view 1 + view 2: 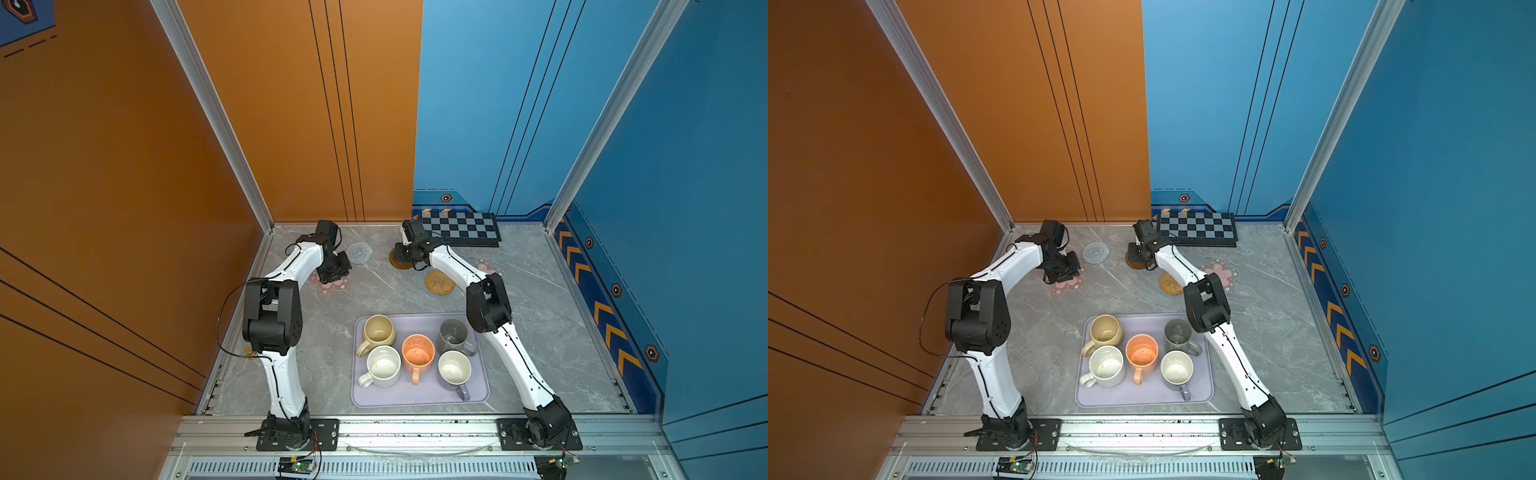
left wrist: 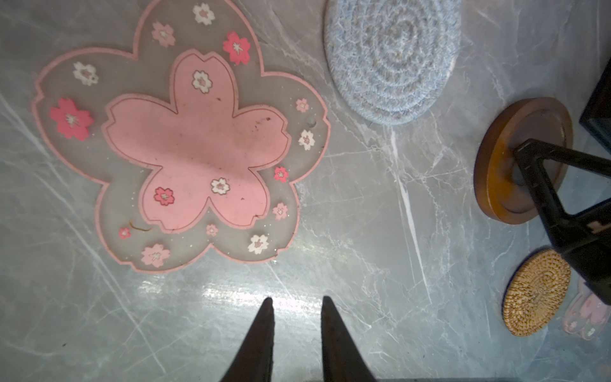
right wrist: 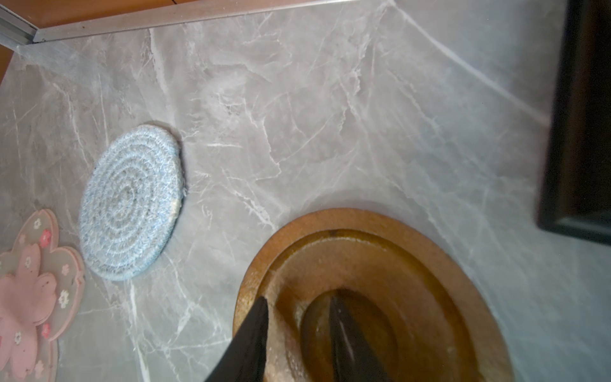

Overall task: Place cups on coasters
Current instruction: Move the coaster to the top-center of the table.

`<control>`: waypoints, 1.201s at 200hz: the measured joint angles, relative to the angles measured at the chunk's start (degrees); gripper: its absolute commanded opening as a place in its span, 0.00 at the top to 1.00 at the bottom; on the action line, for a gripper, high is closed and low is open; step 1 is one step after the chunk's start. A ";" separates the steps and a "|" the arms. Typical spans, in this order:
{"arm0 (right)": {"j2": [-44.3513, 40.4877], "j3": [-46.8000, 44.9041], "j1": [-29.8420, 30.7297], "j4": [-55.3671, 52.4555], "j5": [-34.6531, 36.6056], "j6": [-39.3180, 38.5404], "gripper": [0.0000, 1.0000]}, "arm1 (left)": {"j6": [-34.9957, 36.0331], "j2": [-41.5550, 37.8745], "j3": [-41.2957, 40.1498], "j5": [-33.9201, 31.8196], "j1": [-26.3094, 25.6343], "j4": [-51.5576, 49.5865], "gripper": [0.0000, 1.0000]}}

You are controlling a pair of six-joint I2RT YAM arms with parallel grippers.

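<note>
**A:** Nearest first?

**B:** By the middle of the table's (image 1: 540,311) near edge, find a lavender tray (image 1: 415,397) with all five mugs upright inside. Near row, left to right: white speckled mug (image 1: 383,365), orange mug (image 1: 417,353), lavender mug (image 1: 454,368). Far row: beige mug (image 1: 378,330) in the tray's far left corner, grey mug (image 1: 453,334) in its far right.

**A:** Any on coasters?

**B:** Not yet. All in the tray, well apart from every coaster.

**A:** Further out?

**B:** Past the tray, right of middle, see the rattan coaster (image 1: 439,282). Near it, a pink flower coaster (image 1: 484,266), partly hidden behind the right arm. Toward the left edge, spot the other flower coaster (image 2: 195,145) flat on the marble. Left gripper (image 2: 296,299) just beside it, fingers a little apart, bare table showing between them.

**A:** And closest to the far edge?

**B:** Grey spiral coaster (image 1: 359,252) left of middle, brown ringed disc (image 3: 380,264) near the middle. Right gripper (image 3: 299,299) down on that disc, fingers apart, one tip at the outer rim, the other over the middle hollow. Not pinching the rim: the fingers are opening. Behind, against the far edge, a checkered board (image 1: 461,228).
</note>
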 measured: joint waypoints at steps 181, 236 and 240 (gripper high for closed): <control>-39.34 -49.99 -8.04 -0.31 11.13 -6.88 0.61 | -0.15 3.13 6.97 5.66 -11.93 5.31 0.72; -30.93 -48.24 -8.98 0.07 11.08 -6.29 0.62 | -4.35 14.08 13.07 9.38 -13.88 18.34 0.72; -30.49 -48.19 -9.07 0.11 11.06 -6.23 0.62 | -4.76 14.88 13.62 9.60 -13.88 19.04 0.72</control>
